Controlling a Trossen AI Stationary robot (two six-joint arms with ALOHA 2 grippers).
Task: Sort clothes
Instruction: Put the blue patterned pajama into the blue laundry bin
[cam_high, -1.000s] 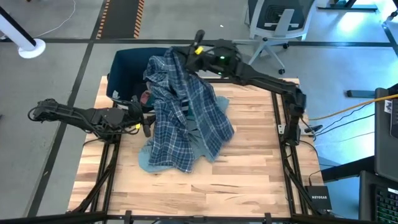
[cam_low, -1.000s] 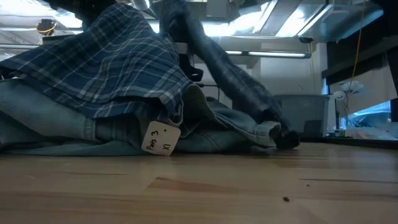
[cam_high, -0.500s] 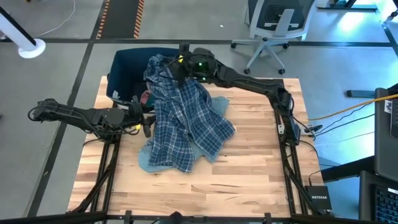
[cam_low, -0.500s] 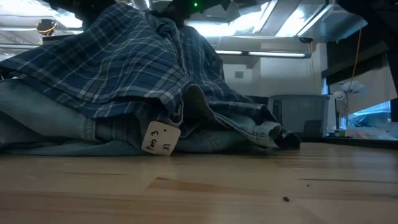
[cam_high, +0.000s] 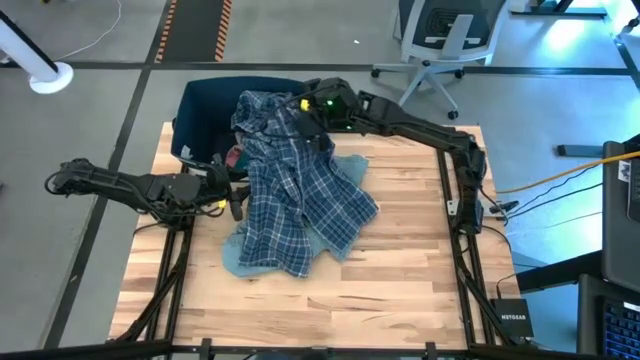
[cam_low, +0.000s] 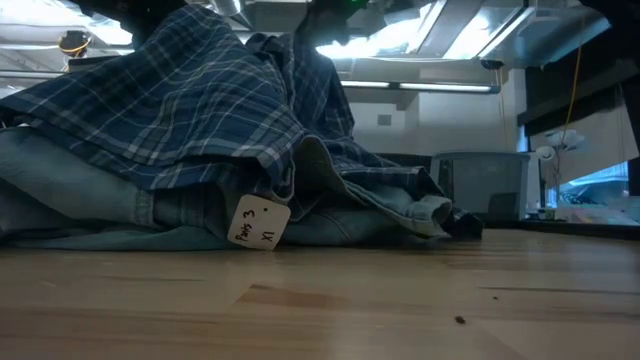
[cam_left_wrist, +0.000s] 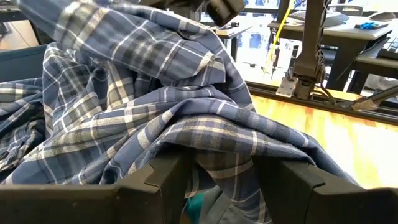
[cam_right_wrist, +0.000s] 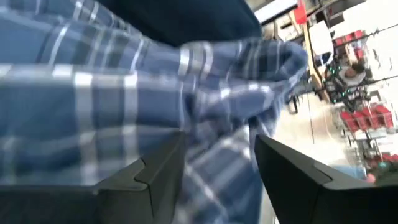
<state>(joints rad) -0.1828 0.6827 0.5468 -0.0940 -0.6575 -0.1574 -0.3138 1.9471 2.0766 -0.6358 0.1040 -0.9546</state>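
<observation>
On the far half of the table (cam_high: 400, 270), the plaid shirt (cam_high: 300, 190) lay heaped over the other clothes, its top draped against the rim of the blue bin (cam_high: 205, 105) and its tail spread toward the table's middle. Under it lay a light grey-blue garment (cam_high: 240, 262), its edge showing at the near side; in the low view a paper tag (cam_low: 257, 222) hung from this garment. A bit of pink (cam_high: 232, 158) and a teal piece (cam_left_wrist: 198, 205) peeked out beside and beneath the plaid. The right gripper (cam_high: 305, 112) stood at the top of the heap by the bin, its fingers (cam_right_wrist: 155, 177) spread apart with plaid cloth bunched between and in front of them; whether they pinched it could not be told. The left gripper (cam_high: 232, 192) waited at the heap's left edge, high over the table, its fingers (cam_left_wrist: 165, 177) apart and touching the plaid folds. An office chair (cam_high: 440, 40) stood on the floor beyond the table.
</observation>
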